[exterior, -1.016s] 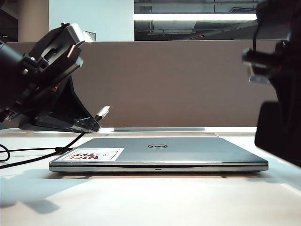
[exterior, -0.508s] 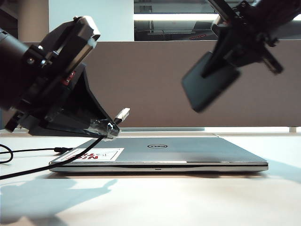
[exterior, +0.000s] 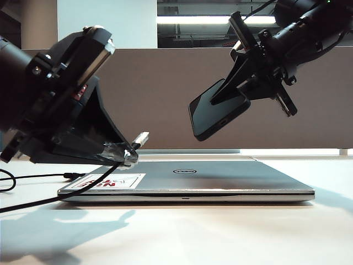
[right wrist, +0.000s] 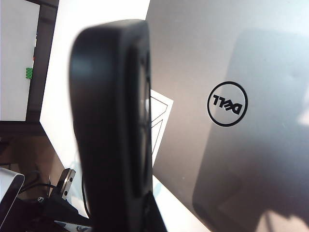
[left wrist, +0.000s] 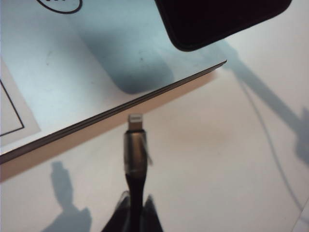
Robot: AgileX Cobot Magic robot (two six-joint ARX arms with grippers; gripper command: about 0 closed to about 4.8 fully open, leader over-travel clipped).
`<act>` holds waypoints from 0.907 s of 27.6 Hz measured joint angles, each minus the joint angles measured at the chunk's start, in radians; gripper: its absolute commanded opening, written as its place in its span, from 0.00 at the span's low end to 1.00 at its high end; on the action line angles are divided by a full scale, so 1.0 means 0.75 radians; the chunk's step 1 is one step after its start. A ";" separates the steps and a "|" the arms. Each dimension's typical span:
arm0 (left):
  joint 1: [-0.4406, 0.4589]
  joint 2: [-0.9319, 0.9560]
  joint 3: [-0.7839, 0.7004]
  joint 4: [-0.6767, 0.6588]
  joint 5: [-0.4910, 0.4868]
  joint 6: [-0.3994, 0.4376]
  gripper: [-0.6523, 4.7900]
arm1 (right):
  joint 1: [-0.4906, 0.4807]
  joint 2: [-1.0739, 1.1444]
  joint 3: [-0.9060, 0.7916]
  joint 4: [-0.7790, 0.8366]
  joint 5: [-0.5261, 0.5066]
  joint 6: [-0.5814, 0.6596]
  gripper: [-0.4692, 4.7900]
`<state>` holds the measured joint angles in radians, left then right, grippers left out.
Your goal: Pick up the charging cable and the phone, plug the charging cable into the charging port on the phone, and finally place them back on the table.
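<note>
My left gripper is shut on the black charging cable just behind its silvery plug, which points up and to the right over the laptop's left end. In the left wrist view the plug sticks out from my left gripper toward the phone. My right gripper is shut on the black phone, held tilted in the air above the laptop with one short end low and facing the plug. The phone's edge fills the right wrist view. Plug and phone are apart. The charging port shows as a small slot in that end.
A closed silver Dell laptop with a red-lettered sticker lies on the white table under both grippers. A grey-brown divider panel stands behind. The cable's slack trails off the table's left side.
My right arm has swung in from the right edge, bringing the phone left and higher, tilted toward the plug. My left gripper has moved slightly right with the cable.
</note>
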<state>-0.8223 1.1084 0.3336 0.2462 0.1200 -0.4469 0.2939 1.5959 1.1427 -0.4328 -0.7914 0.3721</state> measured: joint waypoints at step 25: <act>0.000 0.000 0.000 0.005 0.000 -0.071 0.11 | 0.010 0.043 -0.409 0.999 -0.112 0.478 0.08</act>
<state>-0.8223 1.1084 0.3336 0.2501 0.1200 -0.4999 0.3016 1.6279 0.8356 0.3168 -0.8757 0.7307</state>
